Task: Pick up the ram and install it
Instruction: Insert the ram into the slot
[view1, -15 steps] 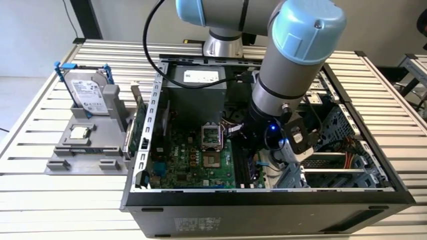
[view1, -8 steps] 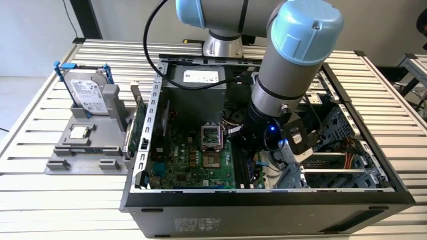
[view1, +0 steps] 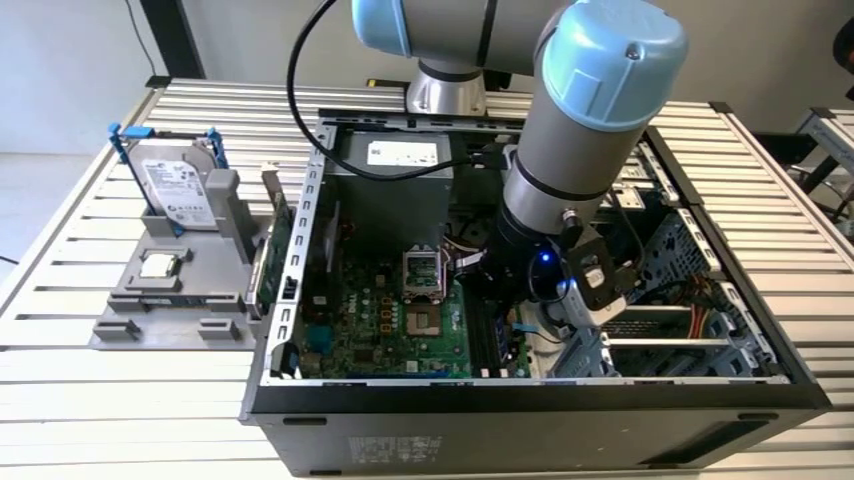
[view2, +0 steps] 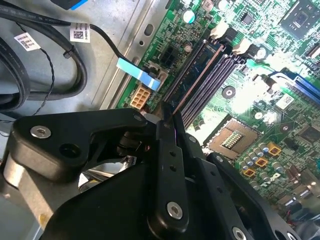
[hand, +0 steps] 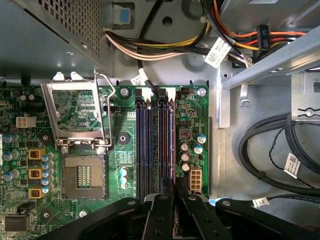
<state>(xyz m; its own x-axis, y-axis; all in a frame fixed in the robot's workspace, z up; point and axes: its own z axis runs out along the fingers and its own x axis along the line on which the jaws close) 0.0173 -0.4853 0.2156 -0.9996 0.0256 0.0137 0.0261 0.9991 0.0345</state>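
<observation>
The ram (hand: 173, 145) shows edge-on as a thin reddish line along the outermost of the memory slots (hand: 150, 145), on the side of the cables, on the green motherboard (hand: 195, 115). In the second wrist view the ram (view2: 198, 82) runs as a coppery edge from the fingers toward the slot's white latches. My gripper (hand: 174, 206) is shut on the ram's near end, one black finger on each face; the gripper (view2: 172, 124) shows the same grip. In the exterior view the arm's wrist (view1: 561, 270) reaches down into the open computer case (view1: 534, 400) and hides the fingers.
An open processor socket (hand: 82, 175) with its raised metal frame lies beside the slots. Cable bundles (hand: 270, 150) and the drive cage (view1: 667, 290) crowd the other side. Left of the case, a grey holder (view1: 134, 320) carries a hard drive (view1: 174, 185) and a processor chip (view1: 160, 265).
</observation>
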